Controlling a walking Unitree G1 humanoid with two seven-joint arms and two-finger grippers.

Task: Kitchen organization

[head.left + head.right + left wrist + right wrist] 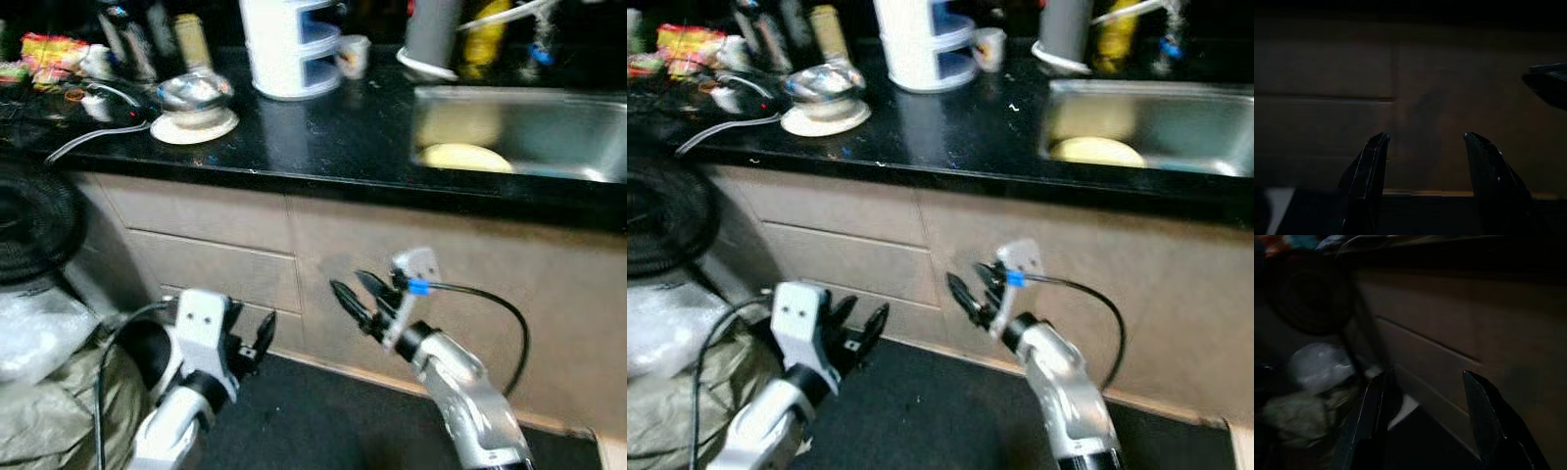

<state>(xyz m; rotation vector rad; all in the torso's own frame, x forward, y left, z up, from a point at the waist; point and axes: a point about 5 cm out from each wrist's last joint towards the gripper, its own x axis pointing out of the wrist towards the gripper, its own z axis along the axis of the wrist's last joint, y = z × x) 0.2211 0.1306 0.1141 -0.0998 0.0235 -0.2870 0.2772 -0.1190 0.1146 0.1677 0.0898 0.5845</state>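
Tools [358, 294] [257, 343] gape low before cabinet drawers [211, 259].

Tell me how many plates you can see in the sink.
1: a pale yellow plate lies at the near left of the steel sink. The sink's front wall could hide others.

A glossy black stone surface [323, 137] tops plain beige cabinet fronts [216, 245]. On it stand a white-and-blue tiered plastic container [292, 44] and a shiny silver metal bowl [194, 93]. A pale yellow round plate [466, 157] lies in the grey steel sink [578, 132]. The floor mat [323, 416] is black.
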